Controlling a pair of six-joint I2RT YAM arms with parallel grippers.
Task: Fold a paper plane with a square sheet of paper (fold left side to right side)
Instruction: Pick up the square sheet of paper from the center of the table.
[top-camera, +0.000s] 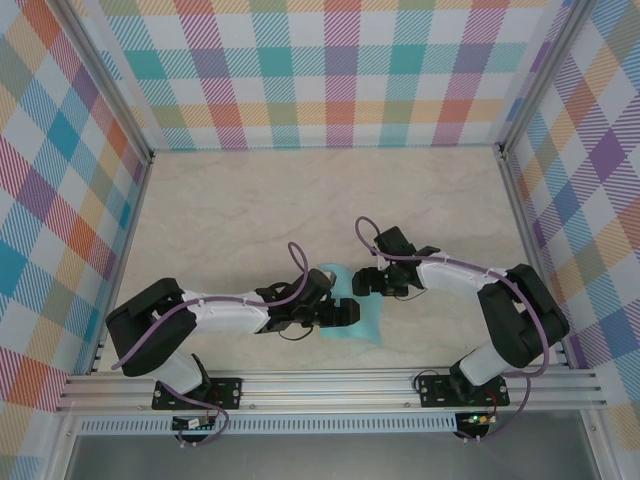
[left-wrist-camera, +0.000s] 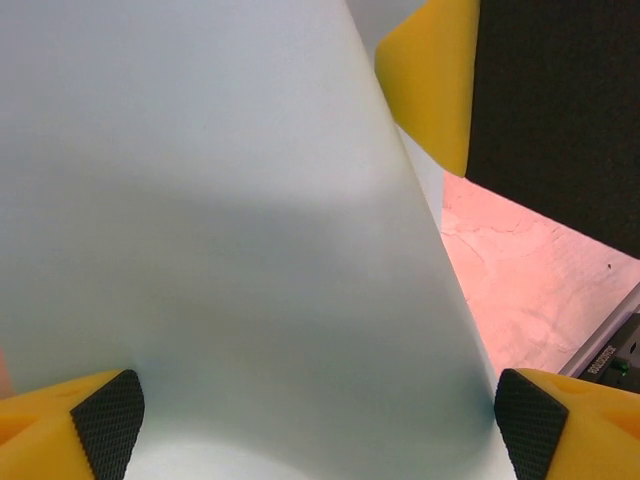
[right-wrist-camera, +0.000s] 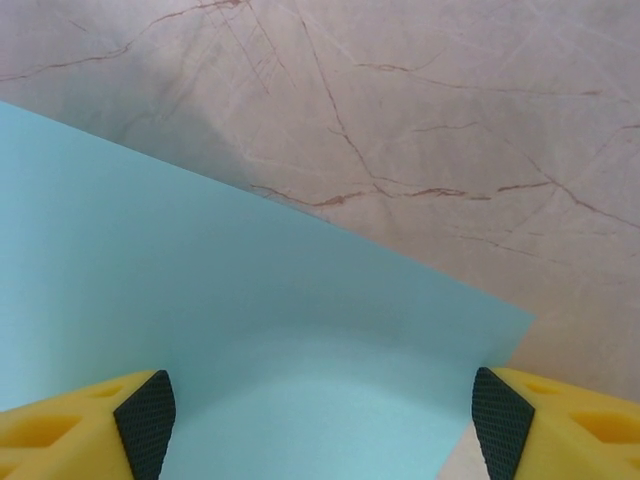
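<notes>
We look down on a pale marble table (top-camera: 300, 200) walled in by bright plaid panels (top-camera: 330, 70). Just below the centre of the frame lies the turquoise paper (top-camera: 366, 326), partly hidden by two arms that reach in from the lower corners. The left gripper (top-camera: 348, 312) sits over the paper's left part, and the right gripper (top-camera: 362, 284) is just above it, near the paper's upper edge. In the left wrist view, the left gripper (left-wrist-camera: 315, 425) stands wide open, and the paper (left-wrist-camera: 220, 220) bows up between its yellow fingers (left-wrist-camera: 60, 425). In the right wrist view, the right gripper (right-wrist-camera: 320, 420) is also spread wide, unclamped, with the paper (right-wrist-camera: 200, 300) between its fingers (right-wrist-camera: 70, 425).
</notes>
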